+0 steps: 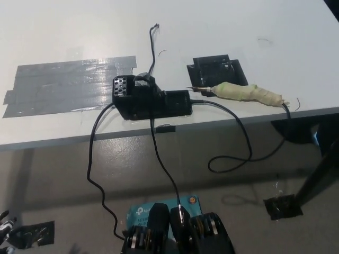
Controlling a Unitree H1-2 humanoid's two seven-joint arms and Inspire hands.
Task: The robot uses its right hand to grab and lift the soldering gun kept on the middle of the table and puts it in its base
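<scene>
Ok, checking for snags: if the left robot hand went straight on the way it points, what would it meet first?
Only a sliver of the left robot hand shows, so its heading is unclear. Straight up the picture, it looks free until the table edge; depth is uncertain.

An electronics workshop: soldering gun [244, 93], base [151, 98], taped white table [63, 42].

white table [63, 32] | on it: grey tape patch [69, 84], black base [151, 99], soldering gun [246, 93], black pad [217, 70]
</scene>
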